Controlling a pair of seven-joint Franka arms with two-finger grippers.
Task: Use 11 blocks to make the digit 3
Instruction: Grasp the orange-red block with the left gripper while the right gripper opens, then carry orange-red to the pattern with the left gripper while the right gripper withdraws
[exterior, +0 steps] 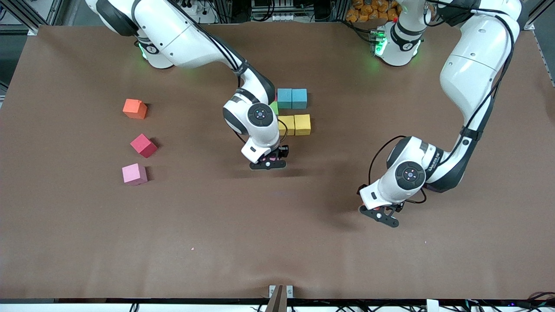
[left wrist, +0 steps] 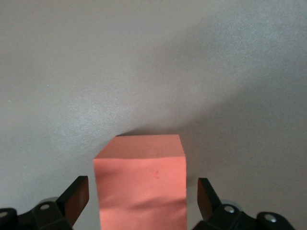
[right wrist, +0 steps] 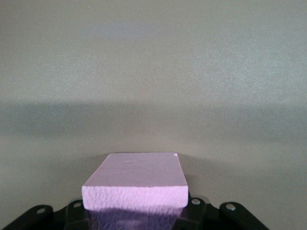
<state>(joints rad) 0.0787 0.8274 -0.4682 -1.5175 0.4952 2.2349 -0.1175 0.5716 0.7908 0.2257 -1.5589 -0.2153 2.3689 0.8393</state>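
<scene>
Brown table (exterior: 86, 225). Right gripper (exterior: 269, 163) releases a pink block (right wrist: 136, 179). Left gripper (exterior: 380, 214), fingers spread, straddles a salmon block (left wrist: 141, 184) at 4 o'clock.

Brown matte table (exterior: 86, 242) carries small foam cubes: two cyan cubes (exterior: 292, 98) touching side by side, two yellow cubes (exterior: 295, 125) touching just nearer the front camera, and a green cube (exterior: 274, 107) mostly hidden beside them. Toward the right arm's end, spaced apart, sit an orange cube (exterior: 135, 108), a red cube (exterior: 143, 145) and a pink cube (exterior: 134, 174), each nearer the camera than the last. A salmon-pink cube (left wrist: 141, 189) rests on the table in the left wrist view.
</scene>
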